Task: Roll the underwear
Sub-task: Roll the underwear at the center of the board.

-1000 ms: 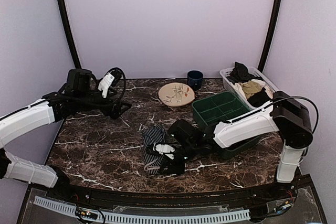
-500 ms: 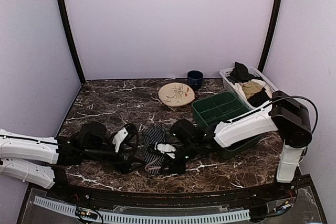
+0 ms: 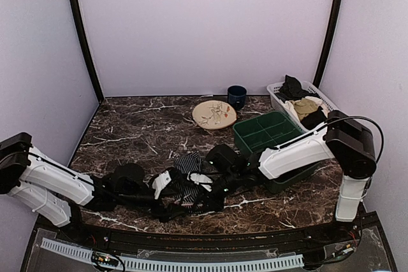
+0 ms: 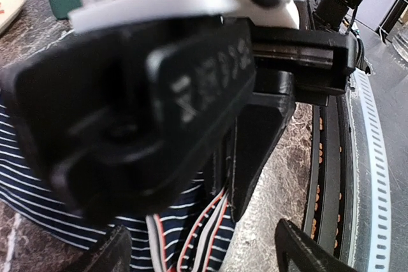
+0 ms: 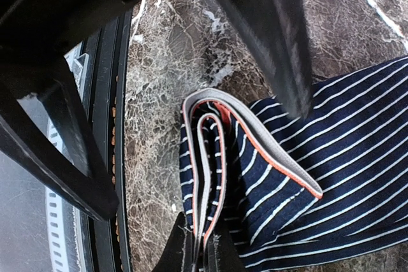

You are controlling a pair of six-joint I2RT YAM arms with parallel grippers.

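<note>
Two robot arms meet low over the near middle of a dark brown, marble-patterned tabletop (image 3: 127,144); the underwear (image 3: 185,165), navy with thin white pinstripes, lies there between them, just left of a green compartment bin (image 3: 264,130). The right hand (image 5: 201,250) is pressed together on the near edge of the garment, pinching a fold several layers thick; in the right wrist view the light grey waistband (image 5: 255,135), trimmed with a red-orange line, curls over itself in a loose loop above that pinch. The left hand (image 4: 203,254) is spread wide and grips nothing; its two black fingers (image 4: 105,253) sit apart at the bottom corners of the left wrist view, with striped cloth and bare marble between them. Most of that view is filled by the black casing (image 4: 159,81) of the right hand, seen very close; raised lettering is moulded into it, but it is blurred and cannot be read. Toward the back of the tabletop are a round cream plate (image 3: 214,114) with a leafy pattern and, just behind it, a dark blue cup (image 3: 237,95); at the back right stands a white slatted basket (image 3: 274,87) holding black and tan clothes.
</note>
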